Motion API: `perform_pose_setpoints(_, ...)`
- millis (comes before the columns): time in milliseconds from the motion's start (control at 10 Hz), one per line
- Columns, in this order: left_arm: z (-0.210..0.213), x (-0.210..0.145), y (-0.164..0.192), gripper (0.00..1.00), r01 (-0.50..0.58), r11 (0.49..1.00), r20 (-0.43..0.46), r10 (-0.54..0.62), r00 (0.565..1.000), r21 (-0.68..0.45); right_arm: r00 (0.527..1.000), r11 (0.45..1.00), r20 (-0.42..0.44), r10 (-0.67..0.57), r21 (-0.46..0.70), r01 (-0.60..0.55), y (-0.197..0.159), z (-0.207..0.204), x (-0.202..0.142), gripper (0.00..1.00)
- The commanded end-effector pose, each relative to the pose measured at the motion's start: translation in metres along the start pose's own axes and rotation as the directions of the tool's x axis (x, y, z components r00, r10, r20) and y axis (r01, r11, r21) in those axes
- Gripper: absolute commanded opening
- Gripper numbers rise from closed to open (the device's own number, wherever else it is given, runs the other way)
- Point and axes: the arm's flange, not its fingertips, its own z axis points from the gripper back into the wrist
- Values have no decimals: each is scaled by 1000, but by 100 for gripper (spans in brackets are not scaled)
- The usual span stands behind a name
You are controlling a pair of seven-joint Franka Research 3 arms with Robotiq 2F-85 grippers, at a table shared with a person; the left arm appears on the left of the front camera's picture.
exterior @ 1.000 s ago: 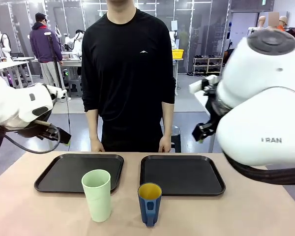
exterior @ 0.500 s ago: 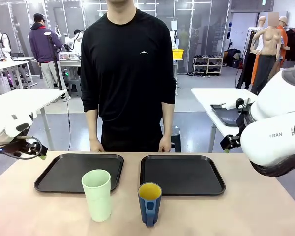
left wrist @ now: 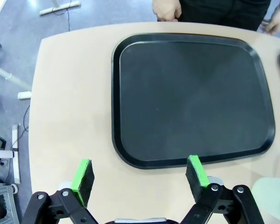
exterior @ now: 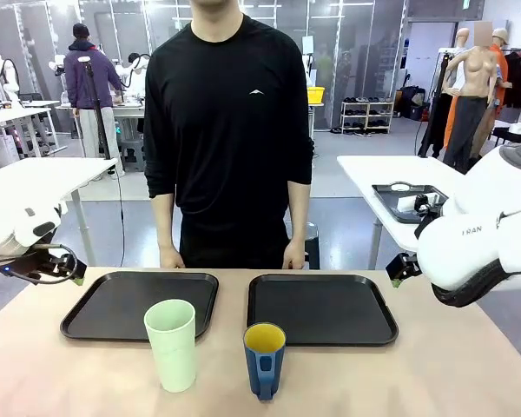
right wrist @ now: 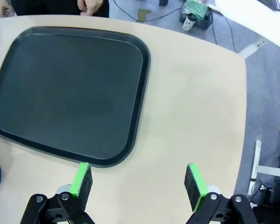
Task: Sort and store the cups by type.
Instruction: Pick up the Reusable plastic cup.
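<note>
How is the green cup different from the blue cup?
The green tumbler is taller than the blue mug. The tumbler is pale mint all over, while the mug is dark blue outside and yellow inside. The mug has a handle, turned toward the front camera, and the tumbler has none. Both stand upright, mouths up, on the table.

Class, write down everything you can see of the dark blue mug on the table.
The dark blue mug is short, with a yellow inside and a handle facing the camera; it looks like plastic. It stands upright on the tan table, just before the right black tray, apart from the mint-green tumbler to its left. Nothing touches it but the table.
</note>
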Motion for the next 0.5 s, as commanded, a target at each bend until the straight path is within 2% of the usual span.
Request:
perform_pose_setpoints(0,-2,8,-1,100,5,1000,-7,-5,1000,-2,1000,1000,-5,11,-3,-11,-7,3,4,100)
perform_pose_setpoints(400,1,3,0,100,0,1000,5,0,1000,0,1000,1000,0,0,0,0,0,0,0,100)
